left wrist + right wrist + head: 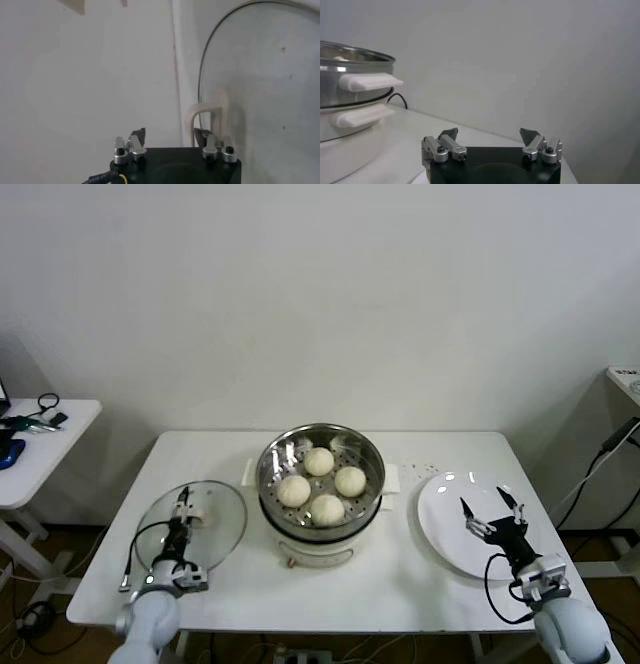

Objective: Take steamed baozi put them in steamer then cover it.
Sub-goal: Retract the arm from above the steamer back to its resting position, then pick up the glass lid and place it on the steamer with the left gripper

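Note:
The steel steamer (pixel 272 454) stands at the table's middle on its white base, uncovered. Several cream-white baozi lie on its perforated tray, among them three at the back (pixel 319 461), the left (pixel 294 490) and the front (pixel 327 509). The glass cover (pixel 218 534) lies flat on the table to the steamer's left. My left gripper (pixel 185 514) is open at the cover's cream handle (pixel 207 111), with one finger beside it and nothing held. My right gripper (pixel 491 509) is open and empty over the white plate (pixel 440 529). The steamer's side (pixel 330 97) shows in the right wrist view.
The white plate at the table's right holds nothing. A small side table (pixel 40 434) with cables and tools stands at the far left. Another surface (pixel 625 374) and a hanging cable are at the far right. The wall is close behind the table.

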Motion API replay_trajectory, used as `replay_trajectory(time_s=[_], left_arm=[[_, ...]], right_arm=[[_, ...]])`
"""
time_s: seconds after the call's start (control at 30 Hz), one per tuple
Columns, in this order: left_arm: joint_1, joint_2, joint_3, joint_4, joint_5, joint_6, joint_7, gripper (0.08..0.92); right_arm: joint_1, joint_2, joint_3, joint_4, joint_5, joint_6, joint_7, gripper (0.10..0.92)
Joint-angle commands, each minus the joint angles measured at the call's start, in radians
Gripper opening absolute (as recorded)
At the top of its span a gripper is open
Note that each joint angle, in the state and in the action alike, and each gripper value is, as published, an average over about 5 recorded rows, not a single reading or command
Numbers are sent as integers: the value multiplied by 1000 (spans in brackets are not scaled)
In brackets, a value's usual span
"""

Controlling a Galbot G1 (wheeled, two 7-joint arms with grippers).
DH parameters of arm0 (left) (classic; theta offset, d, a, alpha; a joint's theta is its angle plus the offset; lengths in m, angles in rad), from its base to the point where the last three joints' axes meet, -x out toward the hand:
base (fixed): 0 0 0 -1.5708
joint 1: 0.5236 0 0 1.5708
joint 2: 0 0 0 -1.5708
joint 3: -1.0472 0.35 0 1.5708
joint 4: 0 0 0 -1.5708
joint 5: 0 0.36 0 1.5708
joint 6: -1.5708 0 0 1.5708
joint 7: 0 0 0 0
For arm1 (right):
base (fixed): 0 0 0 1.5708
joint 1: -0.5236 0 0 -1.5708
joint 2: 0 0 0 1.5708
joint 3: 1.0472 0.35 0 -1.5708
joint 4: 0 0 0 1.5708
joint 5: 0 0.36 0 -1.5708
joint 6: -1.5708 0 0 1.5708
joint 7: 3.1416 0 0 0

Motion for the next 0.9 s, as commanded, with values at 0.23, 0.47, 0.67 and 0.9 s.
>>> replay_trajectory(time_s=[0.23,0.47,0.67,0.9], left_arm=[[-16,4,4,31,-25,-26,20,420],[17,13,12,-44,-55,-12,47,221],[78,36,16,-177,-93,13,58,150],[186,68,6,-357,-134,74,58,150]], right_arm=[[10,14,-10,-21,-35,13,-4,823],[12,10,-13,-24,-42,12,-8,823],[17,6,-16,-27,-43,13,-11,823],[20,-1,-13,-32,-42,15,-12,823]])
